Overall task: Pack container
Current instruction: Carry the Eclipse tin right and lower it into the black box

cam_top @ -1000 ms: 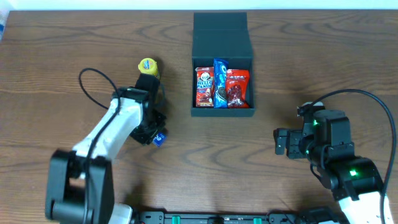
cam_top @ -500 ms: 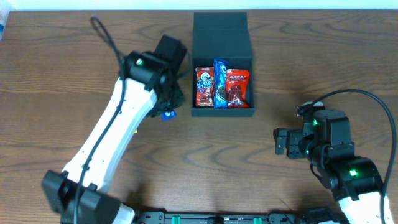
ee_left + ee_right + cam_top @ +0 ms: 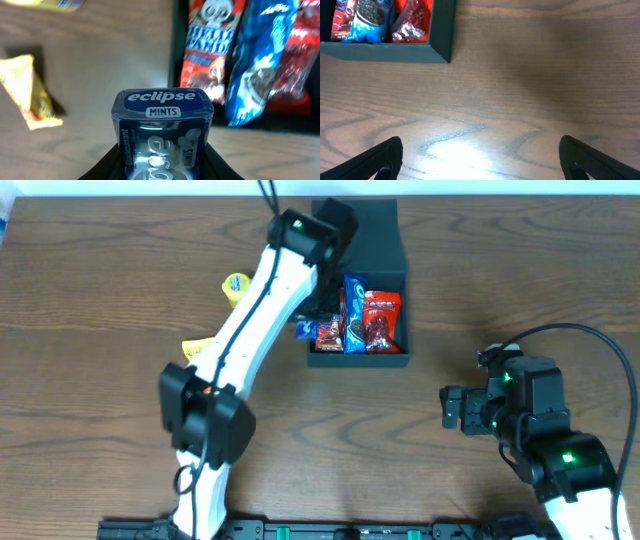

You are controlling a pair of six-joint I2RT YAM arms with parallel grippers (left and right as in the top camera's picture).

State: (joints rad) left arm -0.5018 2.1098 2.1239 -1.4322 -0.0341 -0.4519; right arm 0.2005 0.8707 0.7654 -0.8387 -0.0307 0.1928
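Note:
The dark teal container stands open at the table's back centre, its flap lid folded back. Inside stand a red panda snack packet, a blue cookie packet and a red packet; they also show in the left wrist view. My left gripper is shut on a blue Eclipse mints tin and holds it at the container's left wall. My right gripper is open and empty over bare table right of the container.
A yellow-capped snack and a yellow packet lie left of the container; the yellow packet also shows in the left wrist view. The left arm stretches across the table's left half.
My left arm has swung from the table's left side up and right, carrying the mints tin to the container's left edge. The right arm has not moved.

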